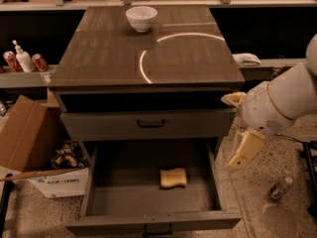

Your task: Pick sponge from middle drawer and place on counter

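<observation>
Looks like a robotics lab or test bay, not a home. Told by the speckled hard floor [257, 207], a lone drawer cabinet [99, 125] standing free on it, and a long low ledge [20, 78] at the left carrying soda cans [38, 62] and a pump bottle [23, 58]. Backed up by an open cardboard box [27, 133] of clutter and a plastic bottle [280, 188] lying on the floor. Confirmed by the robot's gripper [243, 150] hanging at the cabinet's right, beside the open middle drawer [129, 182].

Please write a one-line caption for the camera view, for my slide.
Sponge lies in the open middle drawer; gripper hangs beside its right side; white bowl sits on the counter.
</observation>
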Controlling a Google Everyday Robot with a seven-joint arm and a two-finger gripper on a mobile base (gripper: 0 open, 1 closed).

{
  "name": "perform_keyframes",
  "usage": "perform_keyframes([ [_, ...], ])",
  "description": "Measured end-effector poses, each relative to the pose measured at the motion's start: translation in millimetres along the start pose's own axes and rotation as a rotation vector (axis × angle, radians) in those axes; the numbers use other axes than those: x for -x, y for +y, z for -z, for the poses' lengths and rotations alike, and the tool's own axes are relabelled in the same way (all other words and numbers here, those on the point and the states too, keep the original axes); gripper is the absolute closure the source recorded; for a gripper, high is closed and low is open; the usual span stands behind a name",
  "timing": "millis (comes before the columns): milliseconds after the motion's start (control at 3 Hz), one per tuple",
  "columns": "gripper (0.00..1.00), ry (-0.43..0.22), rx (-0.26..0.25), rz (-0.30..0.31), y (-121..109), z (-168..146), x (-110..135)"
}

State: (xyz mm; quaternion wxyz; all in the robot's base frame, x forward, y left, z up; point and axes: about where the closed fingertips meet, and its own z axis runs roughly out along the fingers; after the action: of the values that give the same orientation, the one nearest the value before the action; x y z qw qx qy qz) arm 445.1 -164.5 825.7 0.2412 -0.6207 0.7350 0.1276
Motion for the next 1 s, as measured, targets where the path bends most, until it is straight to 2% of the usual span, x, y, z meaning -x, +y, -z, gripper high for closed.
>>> perform_keyframes([
  [667, 0.00, -0.100, 0.180, -0.083, 39, -101, -79],
  [1000, 0.00, -0.117, 0.204, -0.126, 52, -141, -104],
])
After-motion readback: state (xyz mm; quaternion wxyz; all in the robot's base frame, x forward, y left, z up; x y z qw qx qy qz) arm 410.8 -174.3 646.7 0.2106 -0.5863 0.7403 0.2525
